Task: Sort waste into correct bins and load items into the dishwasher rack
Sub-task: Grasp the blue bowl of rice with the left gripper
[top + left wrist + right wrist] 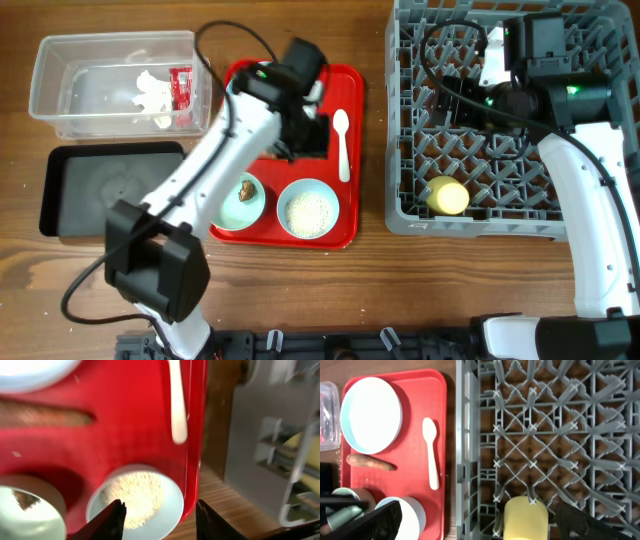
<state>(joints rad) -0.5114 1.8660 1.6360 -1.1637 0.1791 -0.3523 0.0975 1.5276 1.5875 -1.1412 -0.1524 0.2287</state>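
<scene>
My left gripper (306, 134) is open and empty above the red tray, its fingers (161, 521) behind the bowl of white rice (308, 209) (136, 501). The second bowl (243, 197) holds a small brown lump. The white spoon (342, 143) (177, 405) lies on the tray's right side. The pale blue plate (371, 415) and the orange-brown stick (371, 462) show in the right wrist view. The yellow cup (447, 196) (526, 517) lies in the grey rack (500, 215). My right gripper (470, 95) (485, 522) is open and empty above the rack.
The clear tub (60, 110) at the back left holds crumpled tissue (152, 92) and the red-and-white wrapper (182, 88). The black tray (70, 190) lies in front of it. The red serving tray (345, 235) sits between the bins and the rack.
</scene>
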